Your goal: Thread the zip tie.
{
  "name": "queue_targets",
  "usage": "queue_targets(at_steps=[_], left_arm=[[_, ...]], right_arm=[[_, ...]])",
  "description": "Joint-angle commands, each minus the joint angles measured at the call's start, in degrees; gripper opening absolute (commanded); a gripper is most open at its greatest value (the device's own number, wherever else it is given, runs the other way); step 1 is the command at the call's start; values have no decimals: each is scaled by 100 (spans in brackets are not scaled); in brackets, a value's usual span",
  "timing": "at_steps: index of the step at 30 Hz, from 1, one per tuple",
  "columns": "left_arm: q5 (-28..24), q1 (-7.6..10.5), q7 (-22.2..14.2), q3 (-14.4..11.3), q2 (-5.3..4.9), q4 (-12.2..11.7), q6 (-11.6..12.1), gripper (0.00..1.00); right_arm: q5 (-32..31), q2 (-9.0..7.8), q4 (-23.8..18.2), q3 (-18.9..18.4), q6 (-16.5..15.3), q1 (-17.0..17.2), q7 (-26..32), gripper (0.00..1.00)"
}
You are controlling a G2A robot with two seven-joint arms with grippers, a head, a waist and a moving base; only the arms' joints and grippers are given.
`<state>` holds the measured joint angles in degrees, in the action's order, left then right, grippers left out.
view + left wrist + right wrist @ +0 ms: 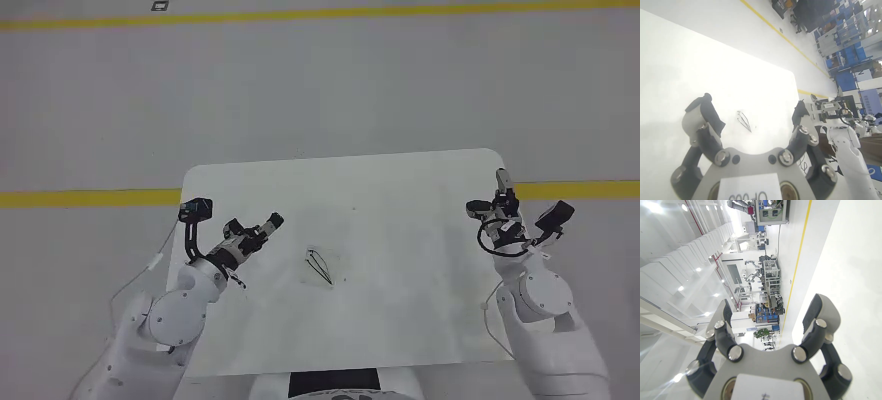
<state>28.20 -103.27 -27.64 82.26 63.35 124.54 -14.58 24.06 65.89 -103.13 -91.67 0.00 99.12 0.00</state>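
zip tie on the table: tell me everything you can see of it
The zip tie is thin and dark, its strands fanning out from one pointed end toward a paler end. It is too small to tell whether it is one folded tie or several. It lies flat on the white table, near the middle, ahead of the open left gripper. Nothing touches it.

Setting: large industrial robotics lab or factory hall.

Evidence:
- Top view: pale, smooth floor (300, 90) marked with yellow lines (300, 15), and a white surface (400, 190) standing on it.
- Left wrist view: racks (846, 53) of blue bins and stacked boxes along the far side.
- Right wrist view: aluminium-frame machine cells (772, 211) with other robot arms (755, 272) among them. High ceiling with rows of lights (684, 207). Potted plant (762, 332) by the far wall.
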Motion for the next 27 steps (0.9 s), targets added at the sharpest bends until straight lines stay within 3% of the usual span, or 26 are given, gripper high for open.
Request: queue_targets(at_steps=[1,9,11,17,22,27], left_arm=[[-12,-2,2,3,0,-4,9,100],[55,4,-47,-25,-5,41,46,100],[439,20,-261,-141,-26,168,20,100],[1362,264,-1011,-657,-53,541,-410,100],[2026,474,-1531,-1021,-49,477,-490,100],[2344,597,-2052,-1145,59,254,-490,100]], right_arm=[[0,0,0,0,0,0,0,100],[0,0,0,0,0,0,0,100],[0,0,0,0,0,0,0,100],[0,0,0,0,0,0,0,100],[0,0,0,0,0,0,0,100],[0,0,0,0,0,0,0,100]])
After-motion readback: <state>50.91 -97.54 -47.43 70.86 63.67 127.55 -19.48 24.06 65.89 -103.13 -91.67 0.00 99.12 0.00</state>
